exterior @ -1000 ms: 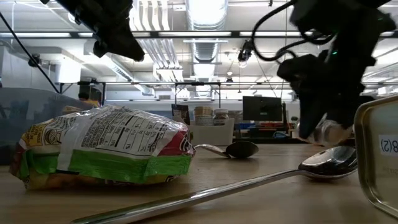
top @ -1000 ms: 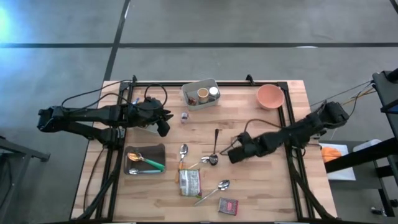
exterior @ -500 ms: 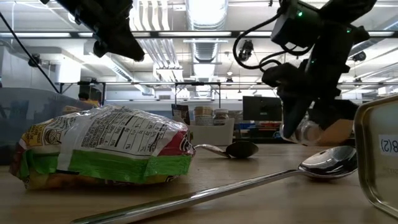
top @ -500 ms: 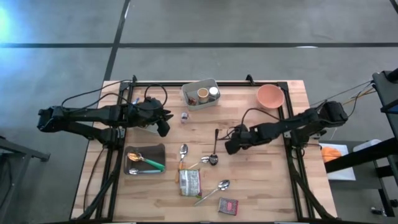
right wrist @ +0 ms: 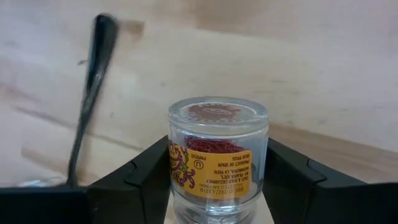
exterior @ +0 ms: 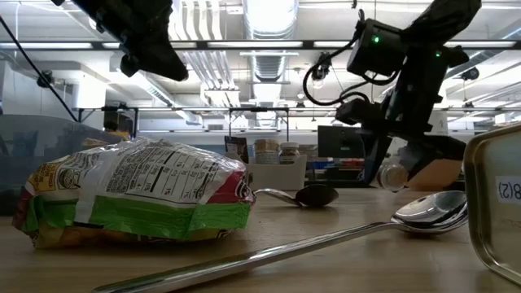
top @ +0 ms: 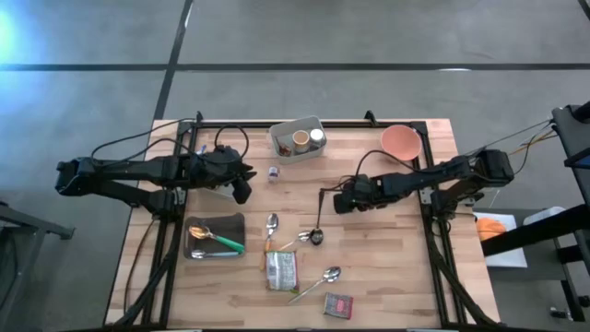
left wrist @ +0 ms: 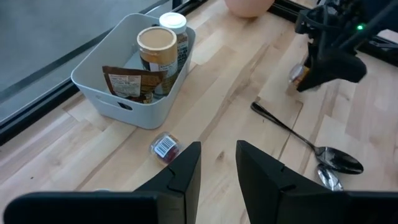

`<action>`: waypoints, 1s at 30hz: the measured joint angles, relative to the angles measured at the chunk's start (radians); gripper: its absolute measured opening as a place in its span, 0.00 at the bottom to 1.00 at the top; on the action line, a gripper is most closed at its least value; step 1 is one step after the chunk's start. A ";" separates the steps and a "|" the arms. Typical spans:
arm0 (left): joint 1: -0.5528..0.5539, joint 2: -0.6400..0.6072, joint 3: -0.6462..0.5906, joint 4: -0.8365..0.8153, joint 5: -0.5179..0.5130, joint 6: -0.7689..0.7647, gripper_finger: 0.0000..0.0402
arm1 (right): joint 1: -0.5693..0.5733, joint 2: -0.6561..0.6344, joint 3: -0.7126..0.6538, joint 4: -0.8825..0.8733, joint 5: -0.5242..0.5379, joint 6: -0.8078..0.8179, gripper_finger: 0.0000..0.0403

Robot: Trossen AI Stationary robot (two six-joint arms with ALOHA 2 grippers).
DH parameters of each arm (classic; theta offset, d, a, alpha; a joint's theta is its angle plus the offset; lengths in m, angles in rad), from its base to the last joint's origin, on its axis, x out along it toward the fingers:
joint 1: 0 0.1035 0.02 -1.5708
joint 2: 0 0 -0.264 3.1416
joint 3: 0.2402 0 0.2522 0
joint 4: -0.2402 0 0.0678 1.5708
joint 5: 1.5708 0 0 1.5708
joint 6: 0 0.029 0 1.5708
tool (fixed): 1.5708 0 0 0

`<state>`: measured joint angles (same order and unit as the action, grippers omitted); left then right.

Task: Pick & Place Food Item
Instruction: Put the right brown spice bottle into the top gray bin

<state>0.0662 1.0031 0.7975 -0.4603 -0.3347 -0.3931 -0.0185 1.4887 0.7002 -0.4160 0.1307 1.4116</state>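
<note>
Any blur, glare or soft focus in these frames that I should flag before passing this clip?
Right wrist view: the spoon handle is streaked, while the small glass jar in the right gripper reads sharply. Low view: ceiling lights glare, and the near tin is soft. High view: bright flare at the left edge, table evenly lit.

place: lab/workshop | cues: ceiling ducts, monitor, concrete floor
</note>
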 joint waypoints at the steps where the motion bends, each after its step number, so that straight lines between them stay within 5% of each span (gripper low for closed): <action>1: 0.000 0.000 0.000 -0.001 0.000 0.000 0.27 | -0.007 0.001 -0.002 0.000 0.000 0.008 0.48; 30: 0.000 0.000 0.000 -0.010 0.010 0.000 0.27 | -0.099 0.002 -0.007 0.008 0.011 -0.029 0.59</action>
<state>0.0662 1.0033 0.7975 -0.4705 -0.3251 -0.3927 -0.1172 1.4906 0.6927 -0.4078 0.1413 1.3824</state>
